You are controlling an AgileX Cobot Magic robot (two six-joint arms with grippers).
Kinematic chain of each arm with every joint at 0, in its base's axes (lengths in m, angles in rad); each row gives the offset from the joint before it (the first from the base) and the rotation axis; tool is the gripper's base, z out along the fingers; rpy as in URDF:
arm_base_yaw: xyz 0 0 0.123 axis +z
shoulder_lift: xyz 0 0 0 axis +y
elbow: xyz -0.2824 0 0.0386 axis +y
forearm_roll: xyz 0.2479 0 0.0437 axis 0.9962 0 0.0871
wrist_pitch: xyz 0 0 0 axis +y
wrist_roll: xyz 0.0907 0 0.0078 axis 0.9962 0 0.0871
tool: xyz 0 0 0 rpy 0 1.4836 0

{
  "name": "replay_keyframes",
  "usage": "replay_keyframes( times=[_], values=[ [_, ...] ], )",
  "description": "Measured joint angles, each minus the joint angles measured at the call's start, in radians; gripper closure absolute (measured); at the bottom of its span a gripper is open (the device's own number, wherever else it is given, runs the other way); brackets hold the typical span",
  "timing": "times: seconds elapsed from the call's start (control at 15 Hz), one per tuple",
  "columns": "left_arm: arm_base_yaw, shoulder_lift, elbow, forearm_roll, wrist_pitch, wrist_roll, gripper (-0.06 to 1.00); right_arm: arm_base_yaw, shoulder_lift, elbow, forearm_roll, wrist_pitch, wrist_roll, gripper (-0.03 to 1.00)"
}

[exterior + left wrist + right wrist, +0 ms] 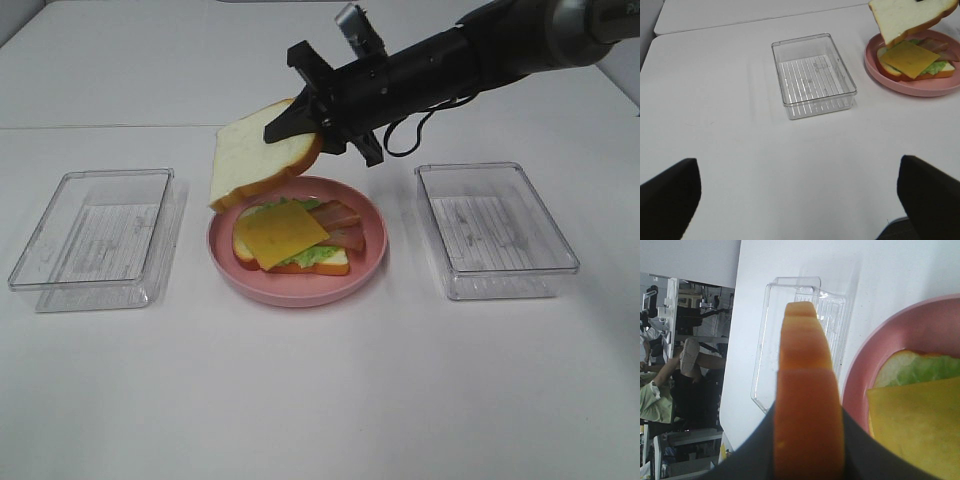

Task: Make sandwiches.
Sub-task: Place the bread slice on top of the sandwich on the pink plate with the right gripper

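Observation:
My right gripper [305, 125] is shut on a slice of white bread [258, 152] with an orange-brown crust, holding it tilted above the back left of the pink plate [300, 295]. On the plate lies the open sandwich: a bottom slice, green lettuce [315, 255], bacon strips [340, 215] and a yellow cheese slice [285, 233] on top. The right wrist view shows the crust edge [807, 405] between the dark fingers, with the cheese [920, 425] below. My left gripper [800, 197] is open over bare table, well away from the plate [920, 87].
A clear plastic tray [95, 240] stands left of the plate and another [495, 230] stands to its right, both empty. The left tray [812, 75] lies between my left gripper and the plate. White table runs all around.

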Motion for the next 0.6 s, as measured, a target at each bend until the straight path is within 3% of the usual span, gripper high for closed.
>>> replay_keyframes(
  times=[0.27,0.6],
  values=[
    [0.0,0.0,0.0,0.0,0.0,0.0,-0.05,0.024,0.005,0.111,0.002,-0.103,0.0,0.74],
    [0.0,0.0,0.0,0.0,0.0,0.0,-0.05,0.024,0.008,0.146,-0.005,-0.116,-0.002,0.74]
  ],
)
